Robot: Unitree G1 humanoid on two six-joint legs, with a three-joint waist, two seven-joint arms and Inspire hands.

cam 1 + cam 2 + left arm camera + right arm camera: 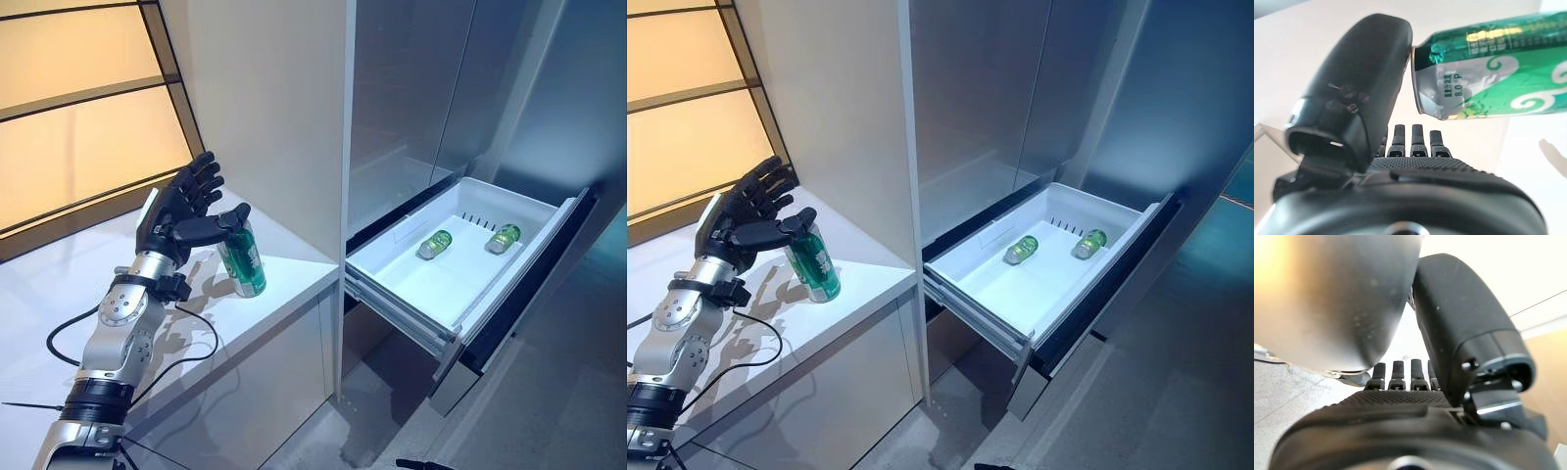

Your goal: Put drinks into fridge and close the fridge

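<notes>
A green can (242,258) stood on the white desk (284,284), upright, near the desk's edge and at about nine o'clock from the open fridge drawer (470,257). The left hand (181,217) was at the can's nine o'clock side, its fingers (204,182) straight and spread above and behind the can, not wrapped round it. Only the thumb (1359,83) reached across — in the left wrist view its tip touched the can's rim, and the fingers lay well clear of the body. So the hand was apart, touching the can but not clamped on it.

Two more green cans (435,244) (504,238) lay on their sides in the drawer's white tray, apart from each other, toward its twelve o'clock end. The drawer was pulled well out of the fridge front.

The right hand (1400,382) showed clearly only in its own wrist view, with a pale rounded shape close against it; I cannot tell whether its fingers were curled or straight.

The can looked like thin metal: stiff while full, smooth and likely slippery, and easy to dent if squeezed hard. Standing upright, it would probably tip from a push at the rim. The better hold seemed to be round the middle of the body, thumb opposite the fingers — firm, but not crushing.
</notes>
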